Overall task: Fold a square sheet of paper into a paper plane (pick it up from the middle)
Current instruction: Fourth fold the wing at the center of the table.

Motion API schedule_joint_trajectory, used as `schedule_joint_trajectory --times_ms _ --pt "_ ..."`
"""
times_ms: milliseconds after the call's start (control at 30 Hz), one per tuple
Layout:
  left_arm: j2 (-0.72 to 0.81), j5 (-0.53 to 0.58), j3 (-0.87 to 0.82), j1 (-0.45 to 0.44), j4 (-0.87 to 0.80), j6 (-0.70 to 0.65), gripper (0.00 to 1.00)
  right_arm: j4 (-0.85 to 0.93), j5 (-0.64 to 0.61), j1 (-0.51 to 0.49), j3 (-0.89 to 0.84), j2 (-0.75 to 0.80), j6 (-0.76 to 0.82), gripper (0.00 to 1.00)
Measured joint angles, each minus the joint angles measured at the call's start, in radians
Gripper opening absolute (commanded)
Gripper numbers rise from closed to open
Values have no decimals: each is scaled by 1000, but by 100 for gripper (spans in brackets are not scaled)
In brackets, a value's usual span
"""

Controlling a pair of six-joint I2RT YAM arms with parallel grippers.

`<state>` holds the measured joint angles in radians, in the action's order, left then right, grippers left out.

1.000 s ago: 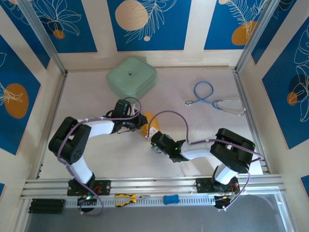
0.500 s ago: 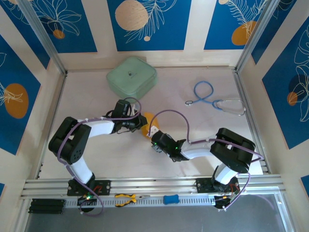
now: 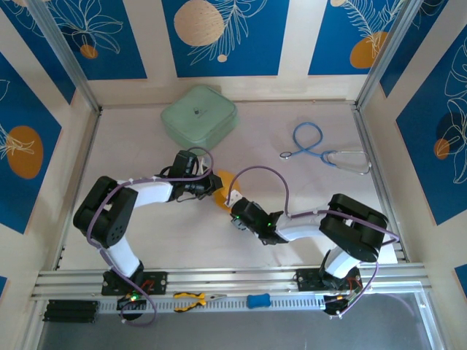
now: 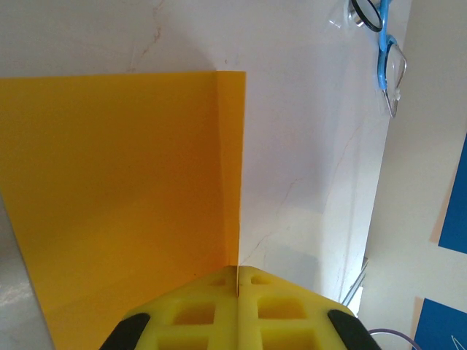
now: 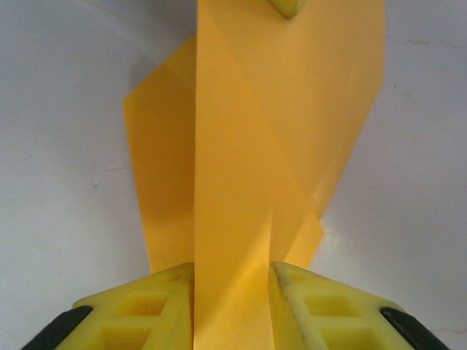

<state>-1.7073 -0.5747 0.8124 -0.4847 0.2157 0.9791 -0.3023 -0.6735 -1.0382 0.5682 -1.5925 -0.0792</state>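
Observation:
The square sheet of paper (image 3: 221,180) is bright orange-yellow, hangs mid-table between both grippers, and carries folds. My left gripper (image 3: 211,187) is shut on one edge of it. In the left wrist view the fingers (image 4: 197,313) meet at the gripper's tip (image 4: 237,271) on a folded flap of the sheet (image 4: 117,182). My right gripper (image 3: 230,205) is part open around the opposite end. There a folded band of the paper (image 5: 248,146) fills the gap of the gripper (image 5: 232,270), touching both fingers. Diagonal creases show, but no slim paper plane shape. The left fingertip (image 5: 288,6) shows at the top.
A mint-green rounded case (image 3: 198,113) sits at the back left. A blue stethoscope (image 3: 321,149) lies at the back right and is also in the left wrist view (image 4: 383,44). Yellow-handled pliers (image 3: 191,299) and a blue item (image 3: 257,300) rest on the front rail.
The right arm has shifted slightly. Only my left gripper has kept its hold on the paper, and it has stayed where it was.

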Motion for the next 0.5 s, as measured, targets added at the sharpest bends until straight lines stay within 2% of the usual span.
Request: schedule_joint_trajectory --times_ms 500 --pt "0 0 2 0 -16 0 5 -24 3 6 -2 0 0 23"
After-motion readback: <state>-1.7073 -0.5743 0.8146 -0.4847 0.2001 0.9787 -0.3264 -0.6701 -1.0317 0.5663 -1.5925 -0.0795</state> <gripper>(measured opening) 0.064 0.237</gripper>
